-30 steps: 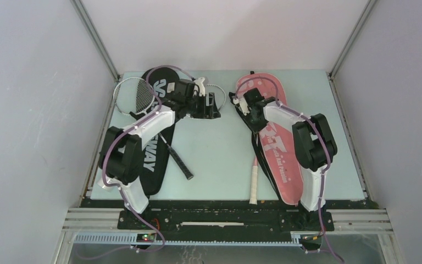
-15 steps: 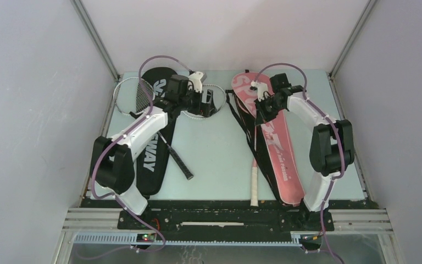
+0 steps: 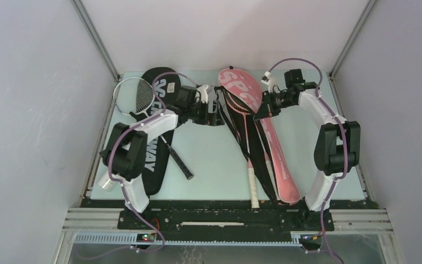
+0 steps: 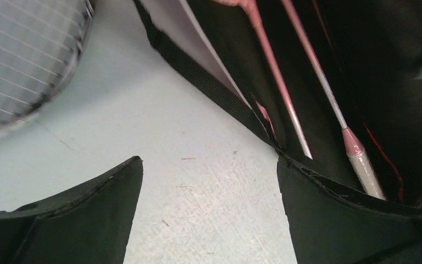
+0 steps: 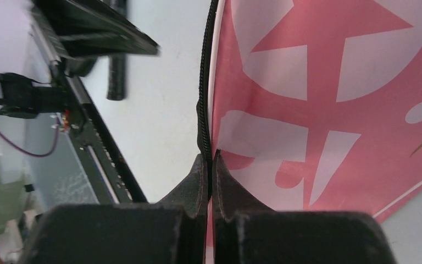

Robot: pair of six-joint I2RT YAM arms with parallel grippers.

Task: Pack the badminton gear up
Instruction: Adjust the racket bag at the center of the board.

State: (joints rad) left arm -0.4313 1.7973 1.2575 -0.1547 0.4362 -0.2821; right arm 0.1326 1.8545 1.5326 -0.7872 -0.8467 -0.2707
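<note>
The pink "SPORT" cover (image 3: pixel 240 87) lies at centre right, its upper flap raised so the black inside shows. My right gripper (image 3: pixel 260 111) (image 5: pixel 210 157) is shut on the flap's black zipper edge (image 5: pixel 203 104). Inside the cover a pink shaft (image 4: pixel 275 71) and a white shaft (image 4: pixel 314 69) run side by side, and a white handle (image 3: pixel 251 184) sticks out toward the front. My left gripper (image 3: pixel 211 110) (image 4: pixel 209 165) hangs open over bare table just left of the cover's opening. The black "CROSSWAY" cover (image 3: pixel 154 146) lies at the left with a white-framed racket (image 3: pixel 135 93) on it.
That racket's black handle (image 3: pixel 180 162) slants out onto the table between the two covers. A racket head's strings (image 4: pixel 19 52) show at the upper left of the left wrist view. Side walls close in the table (image 3: pixel 214 159) on both sides.
My right gripper has risen with the pink cover's edge, raising the flap and exposing the inside. My left gripper has opened wider and shifted toward the cover.
</note>
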